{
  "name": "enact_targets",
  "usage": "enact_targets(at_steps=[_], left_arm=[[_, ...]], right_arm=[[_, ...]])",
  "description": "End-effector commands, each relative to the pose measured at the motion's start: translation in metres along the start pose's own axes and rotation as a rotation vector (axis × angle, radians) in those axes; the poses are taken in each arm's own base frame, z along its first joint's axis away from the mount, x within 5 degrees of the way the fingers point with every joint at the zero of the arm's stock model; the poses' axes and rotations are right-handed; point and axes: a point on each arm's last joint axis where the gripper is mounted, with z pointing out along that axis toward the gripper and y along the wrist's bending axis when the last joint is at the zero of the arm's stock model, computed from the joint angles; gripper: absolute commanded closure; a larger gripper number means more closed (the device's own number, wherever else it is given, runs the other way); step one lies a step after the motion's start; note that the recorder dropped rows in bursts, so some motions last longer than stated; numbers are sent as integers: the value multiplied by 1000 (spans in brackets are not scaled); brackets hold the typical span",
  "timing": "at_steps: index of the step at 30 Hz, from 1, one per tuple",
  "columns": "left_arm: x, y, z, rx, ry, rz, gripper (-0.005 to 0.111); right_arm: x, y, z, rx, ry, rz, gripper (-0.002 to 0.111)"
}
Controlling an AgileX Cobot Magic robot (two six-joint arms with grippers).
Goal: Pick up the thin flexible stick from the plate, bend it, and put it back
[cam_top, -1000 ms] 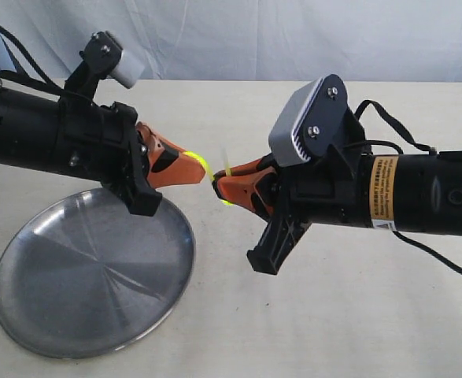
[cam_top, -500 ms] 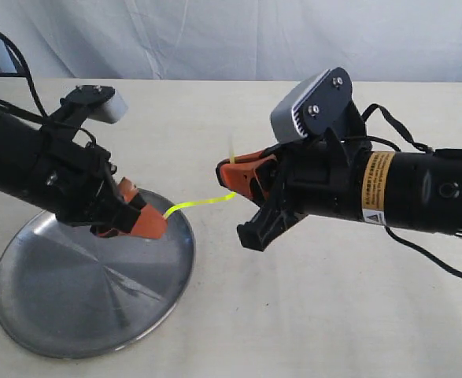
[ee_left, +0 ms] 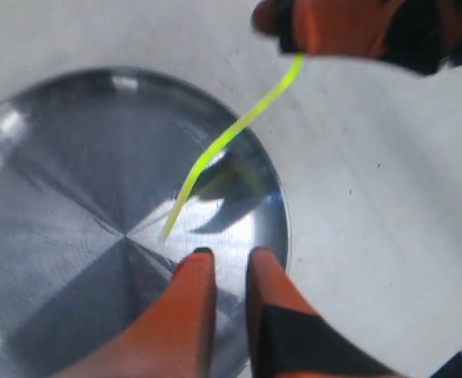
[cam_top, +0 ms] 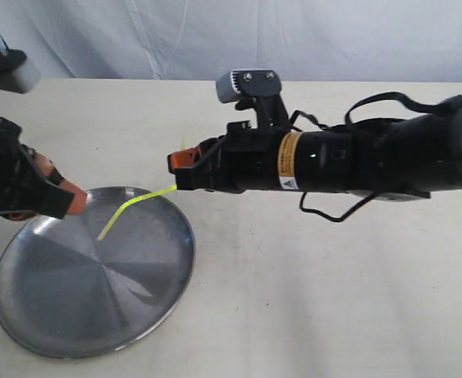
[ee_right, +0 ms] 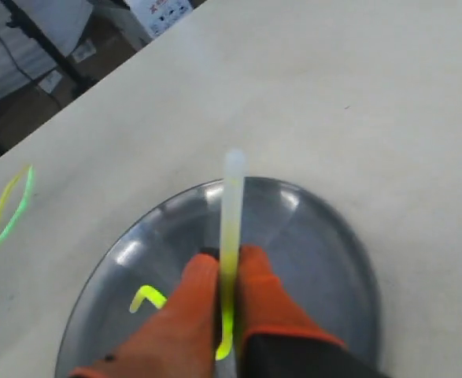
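Observation:
The thin yellow-green stick (cam_top: 133,204) is kinked and slopes down from my right gripper (cam_top: 177,175) over the silver plate (cam_top: 49,315). That gripper is shut on the stick (ee_right: 231,216) near one end. The whitish tip pokes out past its fingertips (ee_right: 229,257), above the plate (ee_right: 325,236). The stick's free end (ee_left: 175,216) hangs just over the plate's middle (ee_left: 49,165). My left gripper (cam_top: 64,201) is at the plate's far left edge, apart from the stick. It (ee_left: 226,253) stands narrowly open, with nothing between its fingers.
The plate sits at the front left of a pale tabletop (cam_top: 333,299). A white cloth backdrop (cam_top: 293,39) closes off the back. A yellow-green hooked shape (ee_right: 144,298) shows over the plate, the stick's own free end.
My left gripper let go of the stick and drew back to the left. My right arm swung left with the stick, which now hangs down over the plate.

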Motion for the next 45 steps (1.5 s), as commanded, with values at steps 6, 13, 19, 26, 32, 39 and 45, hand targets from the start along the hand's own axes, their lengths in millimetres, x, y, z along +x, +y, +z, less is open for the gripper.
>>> enact_targets(at_steps=[6,13,19,26,32,39,45], left_arm=[[23,-10,-64,-120,-174,28,107],[35,-13,-86,-170,-257,14,107],[35,-13,-98,-216,-368,54,107],[41,-12,-105,-249,-588,86,107],[70,-6,-116,-371,-825,111,107],[87,-2,-115,-407,-885,71,107],[88,-1,-116,-428,-885,90,107]], right_arm=[[28,9,66,-46,158,41,109],[22,5,76,-19,162,62,64],[-7,-15,61,273,175,-75,56],[-64,11,-67,765,-4,-138,108],[-20,43,-139,617,-43,-236,108],[-3,52,-166,589,-102,-145,108],[-5,56,-171,571,-132,-97,108]])
